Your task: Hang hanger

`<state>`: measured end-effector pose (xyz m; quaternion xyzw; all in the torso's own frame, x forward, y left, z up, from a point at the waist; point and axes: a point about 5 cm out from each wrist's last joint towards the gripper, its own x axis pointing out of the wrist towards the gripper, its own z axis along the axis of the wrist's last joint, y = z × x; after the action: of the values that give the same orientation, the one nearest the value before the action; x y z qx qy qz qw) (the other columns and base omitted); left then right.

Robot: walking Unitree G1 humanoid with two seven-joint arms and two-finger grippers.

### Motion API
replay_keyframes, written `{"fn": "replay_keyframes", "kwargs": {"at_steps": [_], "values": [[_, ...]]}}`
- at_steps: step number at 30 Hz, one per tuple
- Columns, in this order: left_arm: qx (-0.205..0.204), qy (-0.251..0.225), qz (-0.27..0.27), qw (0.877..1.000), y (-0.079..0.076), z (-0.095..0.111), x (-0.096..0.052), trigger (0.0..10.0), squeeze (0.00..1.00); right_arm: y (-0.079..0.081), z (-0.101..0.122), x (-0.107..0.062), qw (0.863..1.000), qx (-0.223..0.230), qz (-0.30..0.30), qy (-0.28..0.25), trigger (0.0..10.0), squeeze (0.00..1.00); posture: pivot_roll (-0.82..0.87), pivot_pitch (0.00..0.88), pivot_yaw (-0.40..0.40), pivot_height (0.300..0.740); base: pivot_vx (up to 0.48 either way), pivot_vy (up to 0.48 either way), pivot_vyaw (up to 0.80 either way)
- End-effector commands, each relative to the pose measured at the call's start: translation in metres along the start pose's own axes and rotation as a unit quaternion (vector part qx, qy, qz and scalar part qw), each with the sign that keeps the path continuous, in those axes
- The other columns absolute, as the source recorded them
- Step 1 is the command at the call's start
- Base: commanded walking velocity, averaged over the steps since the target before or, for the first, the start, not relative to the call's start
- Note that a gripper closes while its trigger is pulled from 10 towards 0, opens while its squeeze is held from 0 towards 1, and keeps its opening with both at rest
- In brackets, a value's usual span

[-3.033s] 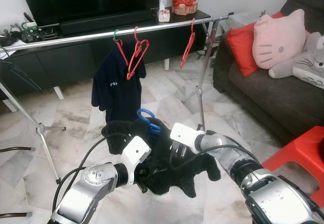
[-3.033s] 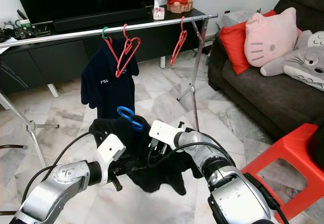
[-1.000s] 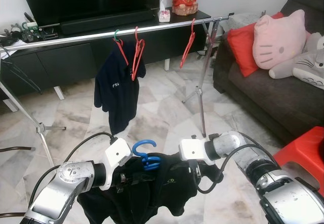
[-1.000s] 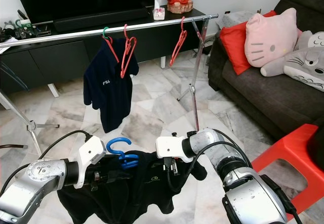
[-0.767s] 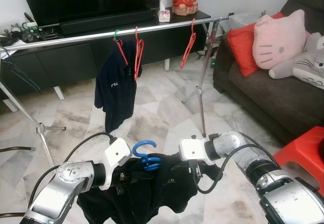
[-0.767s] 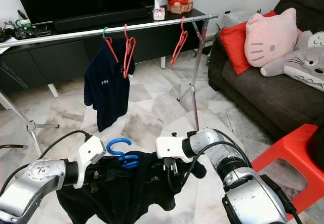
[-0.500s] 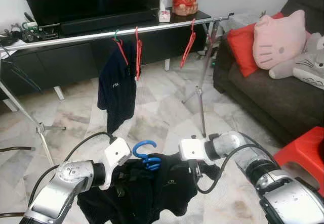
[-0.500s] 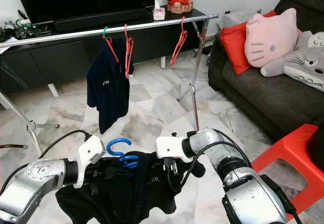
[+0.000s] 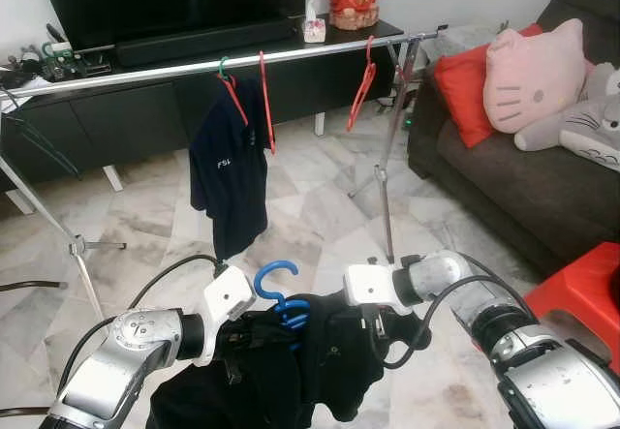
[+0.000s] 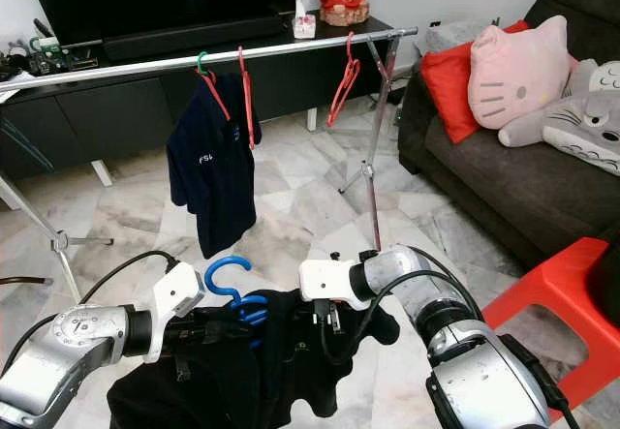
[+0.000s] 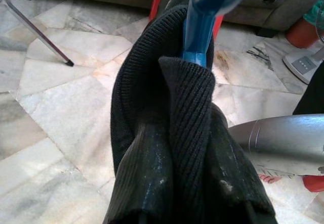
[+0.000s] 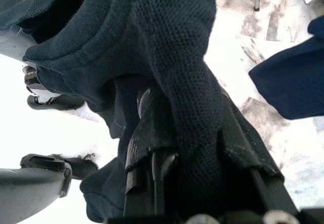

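Both pincers – left, right – clamp black garment on blue hanger

The blue hanger shows its hook and the top of its body; its shoulders are buried in the black garment, whose hem runs off the frame at 6 o'clock. Fabric wraps the fingers of the left hand and the right hand, hiding their tips. Lettering on the hanging navy shirt is small but reads "FSL".
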<state>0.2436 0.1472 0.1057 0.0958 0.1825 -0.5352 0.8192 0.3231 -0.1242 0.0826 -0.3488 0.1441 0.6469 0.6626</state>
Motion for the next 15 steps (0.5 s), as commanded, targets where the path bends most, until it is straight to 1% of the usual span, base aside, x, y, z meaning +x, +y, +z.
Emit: {"fn": "replay_keyframes", "kwargs": {"at_steps": [1,10,11,15], "values": [[0.005,-0.007,0.016,1.0,0.0043,0.0045,-0.0025,0.0,0.0,-0.0099,0.0111,-0.0031,0.999,-0.01,-0.022,-0.028,10.0,0.0,-0.08,0.0,-0.004,0.74,0.0,0.0,0.0],[0.005,-0.008,0.016,1.0,0.0046,0.005,-0.0028,0.0,0.0,-0.0098,0.0111,-0.0028,0.999,-0.008,-0.022,-0.029,10.0,0.0,-0.08,0.0,-0.005,0.74,0.0,0.0,0.0],[-0.003,-0.005,0.014,1.0,0.0042,0.0007,-0.0072,0.0,0.0,-0.0043,0.0085,0.0,0.999,0.029,0.0,-0.046,10.0,1.0,-0.08,0.0,0.012,0.74,0.0,0.0,0.0],[-0.003,0.001,0.011,1.0,0.003,-0.0007,-0.0073,0.0,0.0,-0.0017,0.007,0.0,0.998,0.035,0.016,-0.045,10.0,1.0,-0.08,0.0,0.009,0.74,0.0,0.0,0.0]]}}
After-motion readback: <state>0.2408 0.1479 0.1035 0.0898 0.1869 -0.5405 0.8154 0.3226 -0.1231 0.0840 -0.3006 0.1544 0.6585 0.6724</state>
